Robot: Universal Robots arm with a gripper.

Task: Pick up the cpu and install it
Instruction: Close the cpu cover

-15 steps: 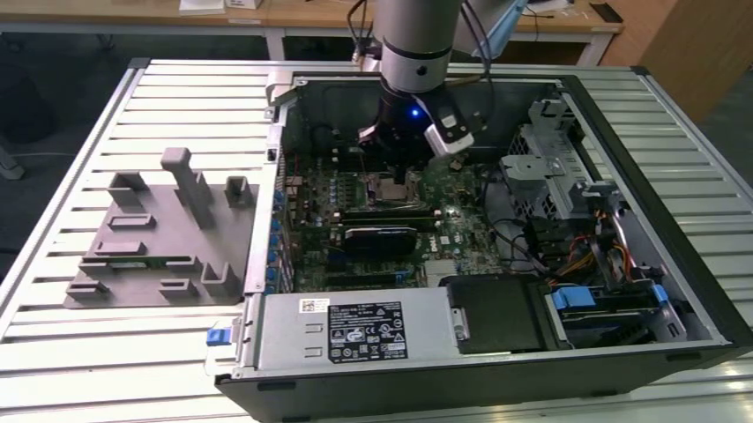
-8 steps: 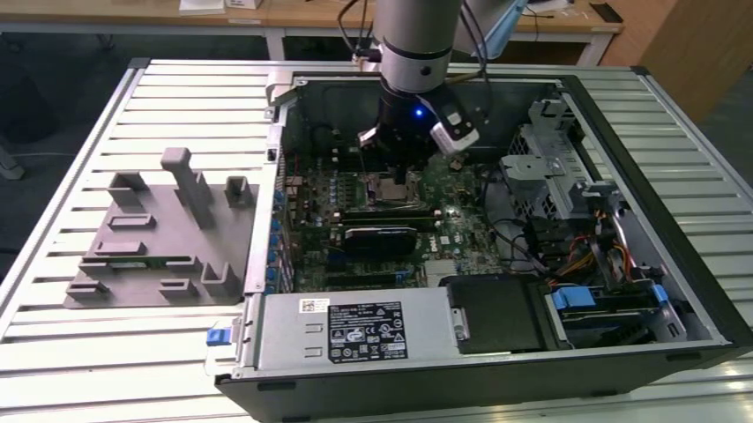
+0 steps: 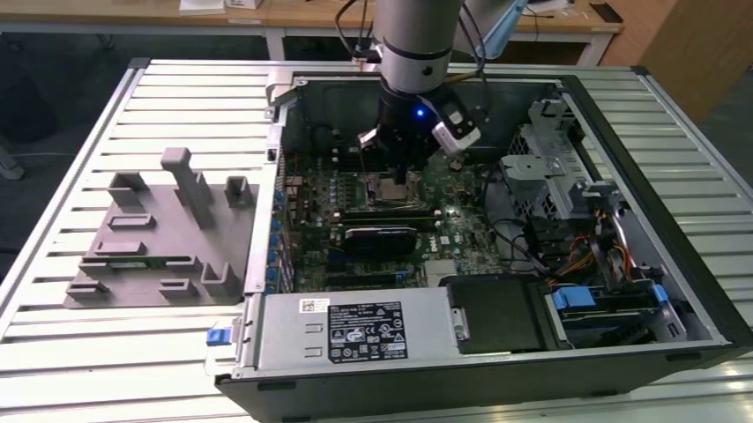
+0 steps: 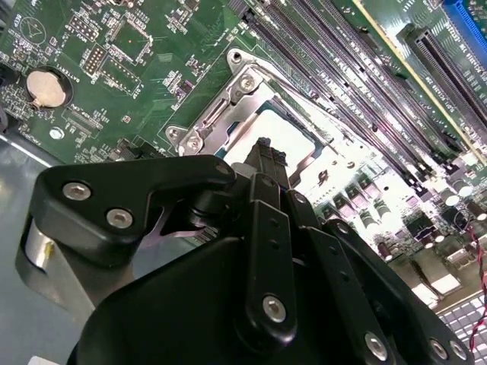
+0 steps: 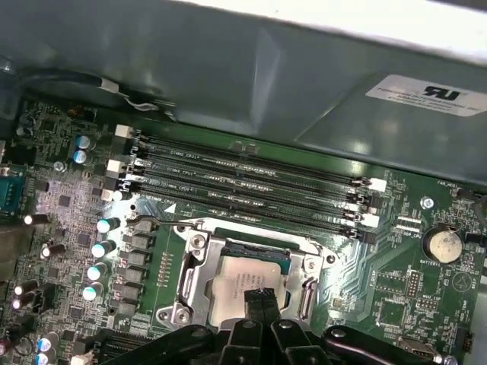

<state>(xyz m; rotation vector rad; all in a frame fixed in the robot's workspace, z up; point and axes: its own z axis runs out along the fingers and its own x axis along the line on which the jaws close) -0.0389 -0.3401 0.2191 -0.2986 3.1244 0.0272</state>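
The cpu (image 5: 232, 280), a silvery square plate, lies flat inside the metal-framed motherboard socket (image 5: 192, 262) in both wrist views. In the second wrist view the cpu (image 4: 283, 128) shows just past the black fingertips. My gripper (image 5: 259, 295) stands straight above it with its two fingers pressed together, tips at or just over the plate's near edge, nothing between them. I cannot tell whether the tips touch the plate. In the exterior view the gripper (image 3: 398, 179) reaches down into the open computer case over the socket (image 3: 389, 187).
Long memory slots (image 5: 243, 182) run beside the socket, with the case wall (image 5: 228, 68) beyond them. Capacitors (image 5: 99, 247) and a coin battery (image 5: 444, 243) flank it. A grey fixture tray (image 3: 153, 238) lies on the exterior view's left; drive cage (image 3: 547, 167) and power supply (image 3: 353, 330) stand in the case.
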